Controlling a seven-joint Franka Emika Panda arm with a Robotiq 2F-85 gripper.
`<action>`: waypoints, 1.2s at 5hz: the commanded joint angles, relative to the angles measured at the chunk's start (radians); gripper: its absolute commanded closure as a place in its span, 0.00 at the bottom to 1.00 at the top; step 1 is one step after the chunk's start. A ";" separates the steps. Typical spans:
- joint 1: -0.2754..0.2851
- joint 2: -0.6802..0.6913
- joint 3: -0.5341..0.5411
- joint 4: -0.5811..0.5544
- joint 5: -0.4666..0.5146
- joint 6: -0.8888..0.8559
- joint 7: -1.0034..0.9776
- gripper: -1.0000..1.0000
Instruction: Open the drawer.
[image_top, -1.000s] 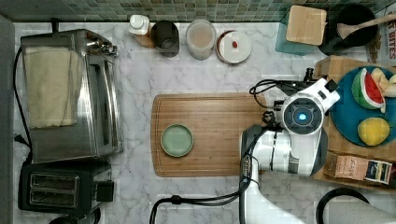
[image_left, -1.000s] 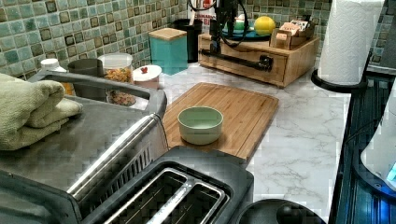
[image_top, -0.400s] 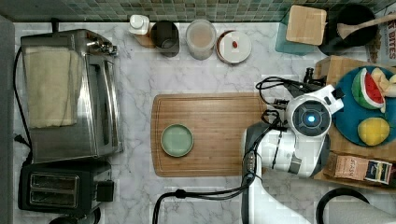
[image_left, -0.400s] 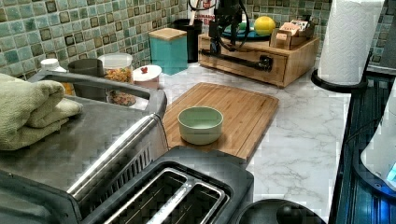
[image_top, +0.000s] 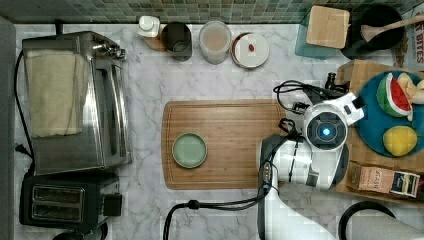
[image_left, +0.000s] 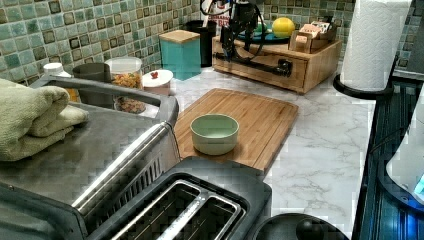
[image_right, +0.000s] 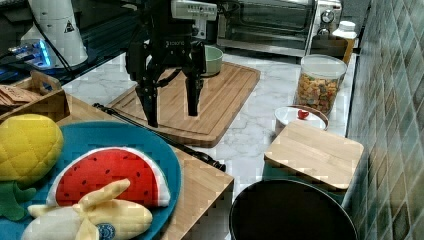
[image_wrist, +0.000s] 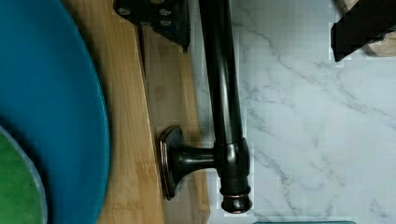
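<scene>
Drawer position: it was seated in the front of a wooden box standing on the marble counter at the far end of the left view, beside the tiled wall. Its front appeared flush with the box in the left view. A long black bar handle ran across the drawer front and was carried on short posts; in the wrist view one post was seen joining the bar near its capped end.

The tool was held above the handle with its two dark fingers pointed downward and spread apart. In the wrist view one finger was seen over the box side of the bar and the other over the counter side, so the bar lay between them. No contact with the bar was seen, and nothing was gripped.

A blue plate was set on top of the box and carried a toy watermelon slice, a yellow toy fruit and a toy banana.

A bamboo cutting board lay on the counter just beside the box, and a green bowl rested on it. At the top view's left a toaster oven was placed, with a folded towel on top and a black toaster next to it.
</scene>
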 joint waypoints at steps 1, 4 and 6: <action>-0.051 0.107 -0.040 -0.012 -0.021 0.026 -0.051 0.00; -0.021 0.062 -0.007 -0.034 0.005 -0.040 -0.048 0.00; -0.019 0.041 0.056 -0.091 0.102 0.068 -0.099 0.00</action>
